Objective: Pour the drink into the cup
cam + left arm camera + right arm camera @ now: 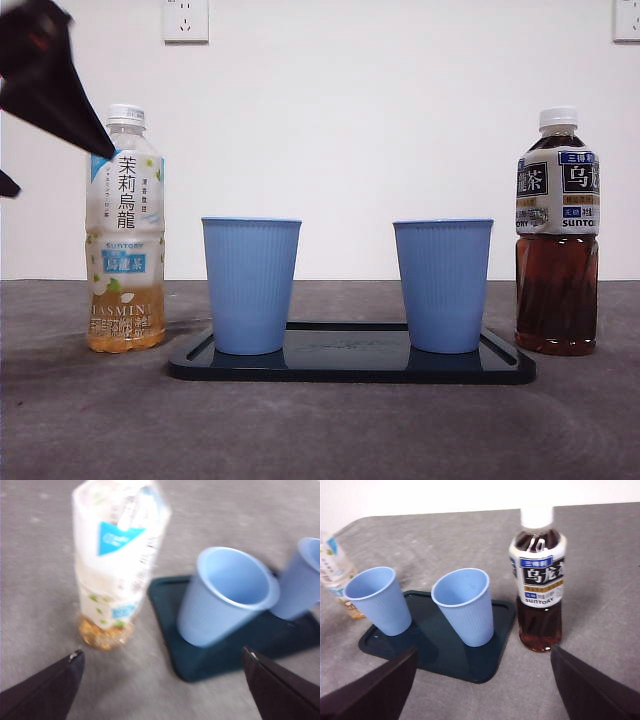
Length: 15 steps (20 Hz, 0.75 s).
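Note:
Two blue ribbed cups stand upright on a dark tray [350, 368], one on its left side [250, 285] and one on its right [442, 285]. A pale jasmine tea bottle [125, 245] with a white cap stands on the table left of the tray. On the right of the tray stands a dark oolong tea bottle [557, 235], also capped. My left gripper [162, 652] is open, hovering above and short of the jasmine bottle [117, 560]; it shows as a dark shape [50, 80] at the top left. My right gripper [483, 650] is open, back from the oolong bottle [538, 580] and the cups.
The grey table [320, 430] runs to a white wall with power sockets [185, 20]. Bare table lies in front of the tray and between each bottle and the tray.

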Each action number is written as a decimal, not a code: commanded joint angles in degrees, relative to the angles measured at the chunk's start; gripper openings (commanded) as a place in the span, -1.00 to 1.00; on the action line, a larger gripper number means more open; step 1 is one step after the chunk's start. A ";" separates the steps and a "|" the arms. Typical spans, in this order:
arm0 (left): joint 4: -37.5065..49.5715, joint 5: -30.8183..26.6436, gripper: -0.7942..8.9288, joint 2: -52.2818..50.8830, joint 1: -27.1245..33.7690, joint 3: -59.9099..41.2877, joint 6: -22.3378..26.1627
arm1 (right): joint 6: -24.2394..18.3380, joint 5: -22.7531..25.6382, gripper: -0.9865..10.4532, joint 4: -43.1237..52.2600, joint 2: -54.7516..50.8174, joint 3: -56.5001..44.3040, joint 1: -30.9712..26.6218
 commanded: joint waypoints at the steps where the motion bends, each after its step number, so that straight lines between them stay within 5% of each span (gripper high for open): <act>1: -3.72 1.51 0.17 -3.48 -0.48 1.99 -0.31 | -0.24 -0.42 -0.11 0.42 1.66 0.50 0.26; 7: -14.71 5.62 -0.19 -12.00 -0.48 6.54 -0.35 | -0.24 -5.62 -0.20 0.42 5.86 0.50 0.26; 12: -19.28 5.62 -0.82 -14.45 -0.48 6.82 -0.28 | -0.24 -6.27 -0.66 0.44 7.78 0.50 0.26; 15: -19.23 5.62 -0.82 -14.45 -0.48 6.82 -0.31 | -0.26 -6.25 -0.81 0.42 7.78 0.50 0.26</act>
